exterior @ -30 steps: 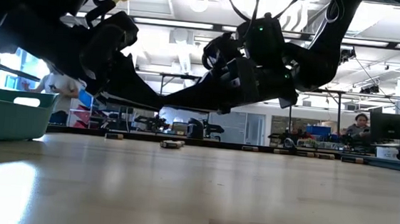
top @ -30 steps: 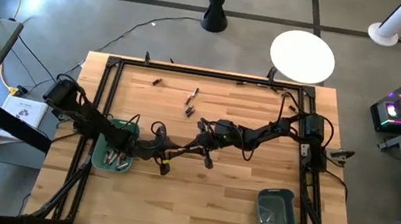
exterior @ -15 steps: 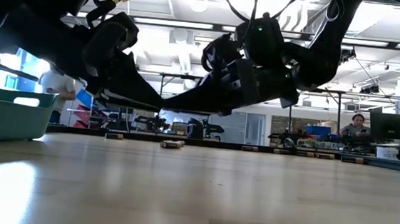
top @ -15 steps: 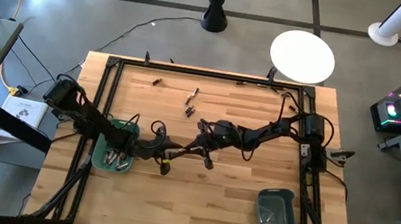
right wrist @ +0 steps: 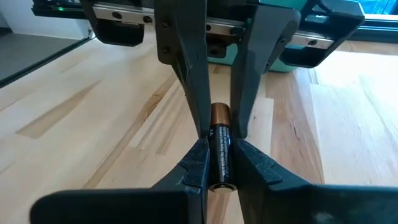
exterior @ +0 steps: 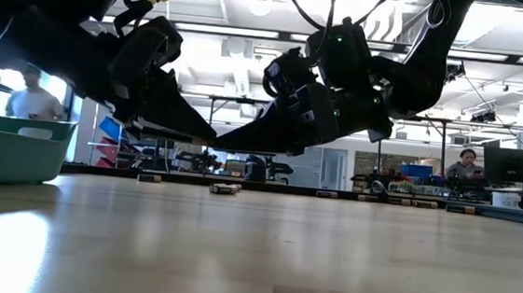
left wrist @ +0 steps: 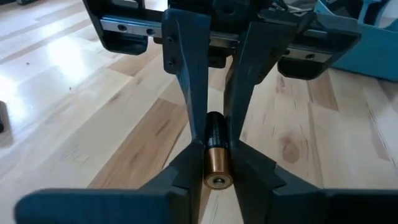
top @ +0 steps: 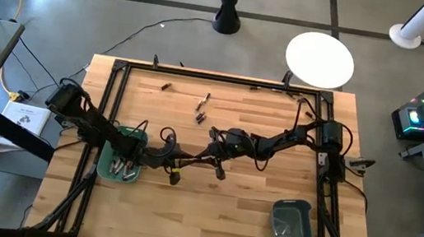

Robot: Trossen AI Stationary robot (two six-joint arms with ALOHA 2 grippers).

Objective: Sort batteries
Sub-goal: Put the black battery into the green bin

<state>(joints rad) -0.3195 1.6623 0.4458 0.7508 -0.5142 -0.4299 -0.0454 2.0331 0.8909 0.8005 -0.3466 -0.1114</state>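
One battery [left wrist: 216, 152], black at one end and copper at the other, hangs in mid-air over the middle of the table. My left gripper [left wrist: 216, 163] and my right gripper [right wrist: 219, 158] meet tip to tip there [top: 206, 157], each shut on one end of it. In the low view the fingers hide it. Loose batteries [top: 201, 109] lie on the wood toward the far edge. The teal bin [top: 109, 156] at the left holds several batteries. My left gripper pinches the battery's copper end [left wrist: 217, 167] between its two fingers. The fingers come nearly level from the table's left and lie along the battery, which is clear of the table. My right gripper pinches the black end [right wrist: 221, 152] between its two fingers. These fingers come nearly level from the table's right, also along the battery, which bridges the two grippers.
A second bin [top: 295, 228] stands at the near right corner. A black frame [top: 119, 68] runs round the tabletop. Bare wood lies near the front edge [top: 206, 217]. People show in the room beyond the table in the low view.
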